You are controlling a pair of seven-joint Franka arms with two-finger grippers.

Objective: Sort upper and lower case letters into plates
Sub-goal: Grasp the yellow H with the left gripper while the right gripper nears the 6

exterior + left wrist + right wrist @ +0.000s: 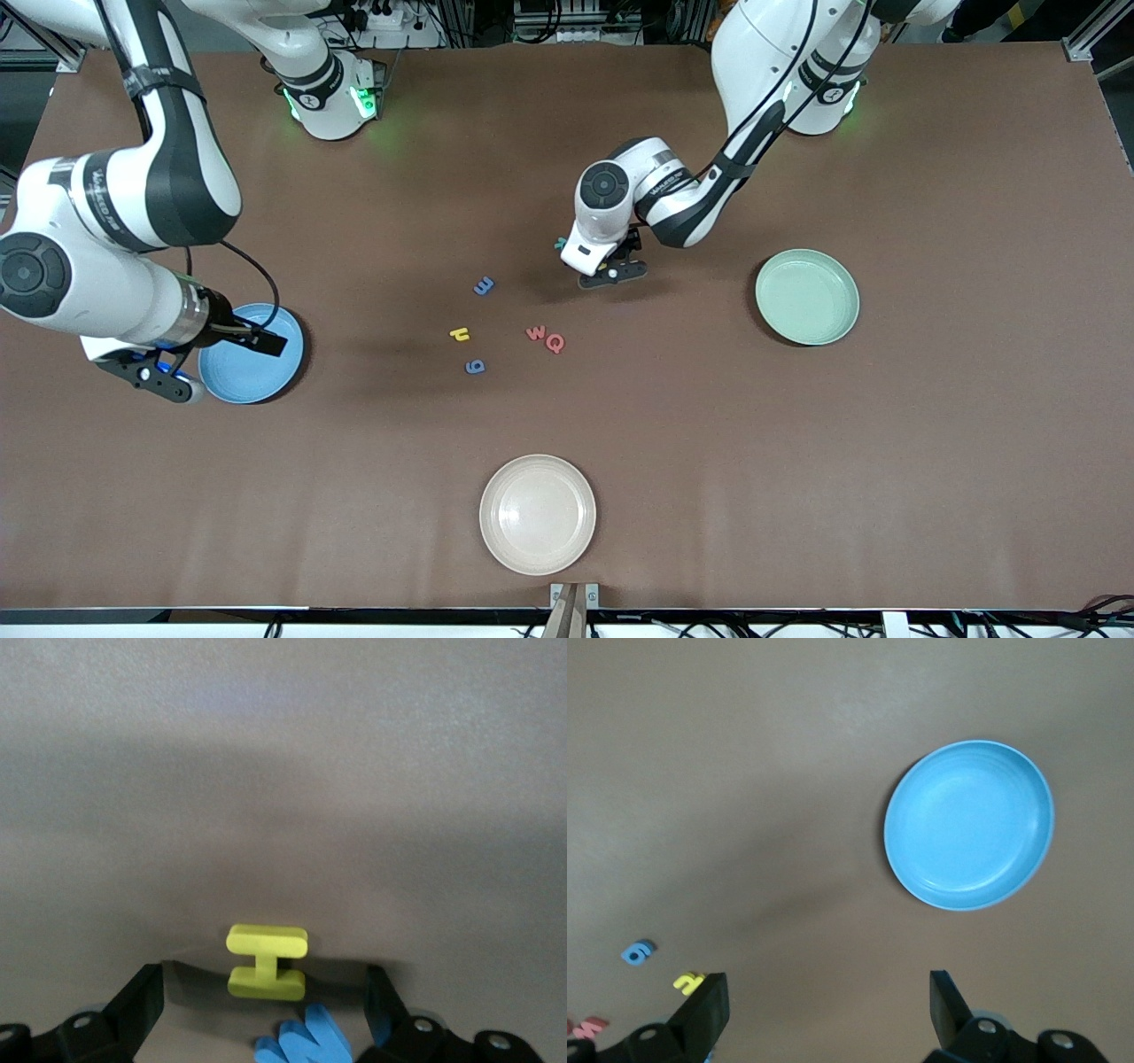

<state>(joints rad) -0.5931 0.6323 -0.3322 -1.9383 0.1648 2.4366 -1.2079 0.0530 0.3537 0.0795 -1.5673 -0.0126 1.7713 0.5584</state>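
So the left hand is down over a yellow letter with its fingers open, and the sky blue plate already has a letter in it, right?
Not quite. The sky blue plate holds no letter; the right wrist view shows it bare. The rest stands: the left hand is low over the yellow letter, fingers open on either side of it.

High front camera; two wrist close-ups

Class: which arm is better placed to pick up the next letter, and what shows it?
Left. The left gripper is low over the table, fingers open around a yellow letter. The right gripper is beside the blue plate.
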